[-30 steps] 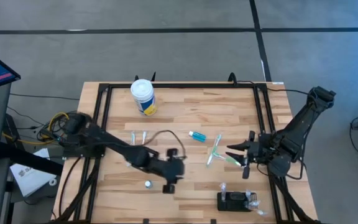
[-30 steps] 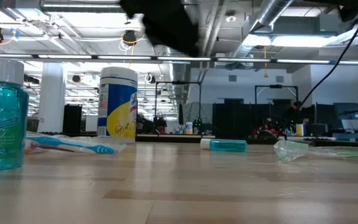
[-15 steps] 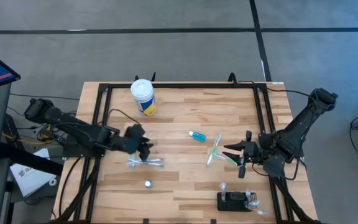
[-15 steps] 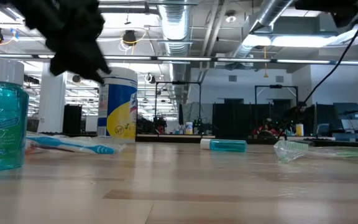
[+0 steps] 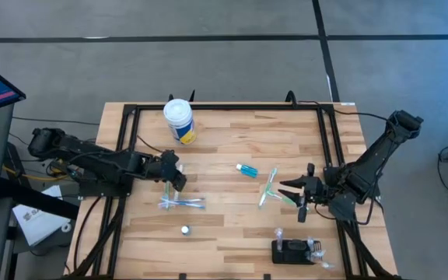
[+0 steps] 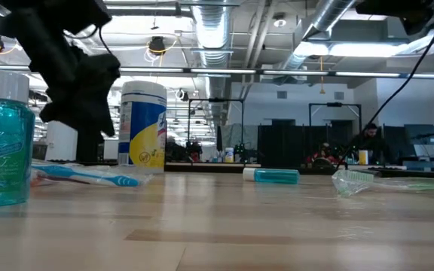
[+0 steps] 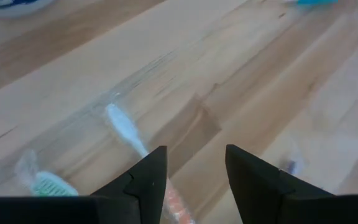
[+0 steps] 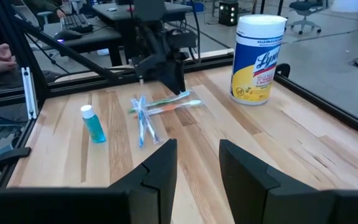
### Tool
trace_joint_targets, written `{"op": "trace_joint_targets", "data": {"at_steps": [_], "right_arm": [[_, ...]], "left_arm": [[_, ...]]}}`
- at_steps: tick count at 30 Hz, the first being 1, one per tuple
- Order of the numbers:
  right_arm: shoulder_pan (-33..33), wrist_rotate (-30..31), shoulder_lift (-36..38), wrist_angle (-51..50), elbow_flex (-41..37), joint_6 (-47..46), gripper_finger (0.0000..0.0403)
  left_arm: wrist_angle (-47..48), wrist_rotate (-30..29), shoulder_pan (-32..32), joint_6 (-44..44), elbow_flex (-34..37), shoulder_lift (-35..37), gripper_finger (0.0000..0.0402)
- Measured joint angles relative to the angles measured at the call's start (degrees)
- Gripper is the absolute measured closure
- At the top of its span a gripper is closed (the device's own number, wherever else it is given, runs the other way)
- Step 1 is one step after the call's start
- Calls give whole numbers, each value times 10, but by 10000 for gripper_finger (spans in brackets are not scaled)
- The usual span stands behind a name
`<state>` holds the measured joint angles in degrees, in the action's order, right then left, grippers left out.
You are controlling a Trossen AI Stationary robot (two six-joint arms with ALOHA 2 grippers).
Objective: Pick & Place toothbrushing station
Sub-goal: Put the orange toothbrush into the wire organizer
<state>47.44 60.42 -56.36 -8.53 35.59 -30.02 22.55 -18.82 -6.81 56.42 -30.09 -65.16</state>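
One toothbrushing station [image 5: 292, 252], two grippers

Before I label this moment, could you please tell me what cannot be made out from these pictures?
- Black holder: seen only from above, too small to tell what sits in its slots.
- Small white thing on the table: too small in the high view to identify.
- Toothbrush in the left wrist view: blurred, its handle hidden behind the left gripper.
- Mouthwash bottle: cut off by the low view's edge.

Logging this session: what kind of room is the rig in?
Probably a robotics lab or open workshop: exposed ceiling ducts, rows of desks with monitors beyond the table, and a black frame around the wooden worktop.
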Motion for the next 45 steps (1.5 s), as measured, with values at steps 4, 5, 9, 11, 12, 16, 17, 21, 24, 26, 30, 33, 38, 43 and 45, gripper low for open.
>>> {"op": "trace_joint_targets", "data": {"at_steps": [4,5,9,11,12,16,17,21,24,26,30,33,38,43,45], "right_arm": [[0,0,0,-1,0,0,292],[0,0,0,-1,0,0,292],[0,0,0,-2,0,0,292],[0,0,0,-1,0,0,292],[0,0,0,-1,0,0,292],[1,0,0,-2,0,0,292],[1,0,0,-2,0,0,292],[1,0,0,-3,0,0,292],[0,0,0,-3,0,0,292],[0,0,0,-3,0,0,292],[0,0,0,-3,0,0,292],[0,0,0,-5,0,0,292],[0,0,0,-7,0,0,292],[0,0,0,-11,0,0,292],[0,0,0,-11,0,0,292]], "left_arm": [[1,36,26,0,0,-26,243],[0,44,32,0,0,-34,243],[6,65,55,-5,0,-61,243],[9,69,65,-8,0,-69,243],[9,71,70,-9,0,-73,243],[10,73,84,-10,0,-85,243],[10,73,87,-10,0,-87,243],[10,73,100,-21,0,-89,243],[10,73,106,-22,0,-89,243],[10,73,107,-22,0,-89,243],[9,73,107,-22,0,-91,243],[8,73,106,-20,0,-111,243],[1,73,106,-22,-7,-150,243],[7,62,106,-21,-14,-143,253],[0,59,106,-21,-14,-141,272]]}}
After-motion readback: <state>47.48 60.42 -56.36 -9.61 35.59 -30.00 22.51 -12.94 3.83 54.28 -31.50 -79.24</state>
